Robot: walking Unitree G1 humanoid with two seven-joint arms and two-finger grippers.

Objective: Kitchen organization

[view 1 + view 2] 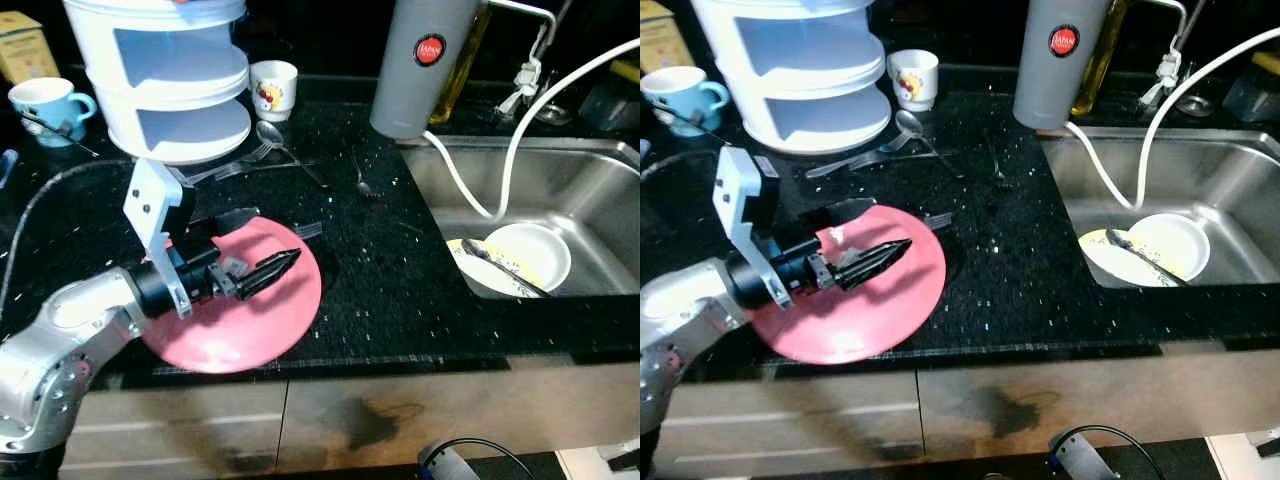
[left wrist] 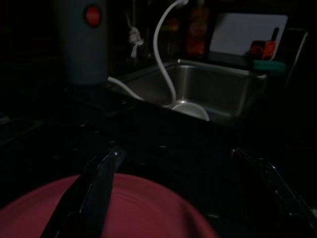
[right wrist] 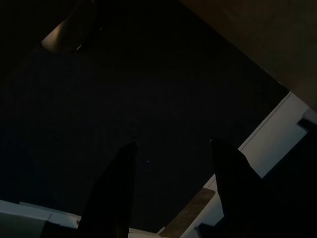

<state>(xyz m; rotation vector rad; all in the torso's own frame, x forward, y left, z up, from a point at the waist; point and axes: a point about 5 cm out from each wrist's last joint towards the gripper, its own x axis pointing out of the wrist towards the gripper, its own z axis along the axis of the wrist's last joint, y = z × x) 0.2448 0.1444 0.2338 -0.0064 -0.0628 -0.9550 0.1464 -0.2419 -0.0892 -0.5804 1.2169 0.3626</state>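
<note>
One pink plate lay flat on the black speckled bench, its near rim reaching almost to the bench's front edge and overhanging nothing that could be seen. The left pincer hovered over the plate's middle, pointing toward the sink; in the left wrist view its two black fingers stood wide apart with nothing between them, one above the plate and the other out over dark stone. Between plate and sink ran a bare strip of glossy stone, flecked with pale specks. The sink was brushed steel with a square rim, and held a round white bowl on a yellowish dish, a utensil lying across them. A white hose curved down into it. Behind the plate lay a spoon and forks, all metal, near a white tiered plastic rack. A grey cylinder with a red round label stood at the sink's corner. A small printed cup and a blue mug stood farther back. The right pincer hung in shade, its fingers parted and empty.
</note>
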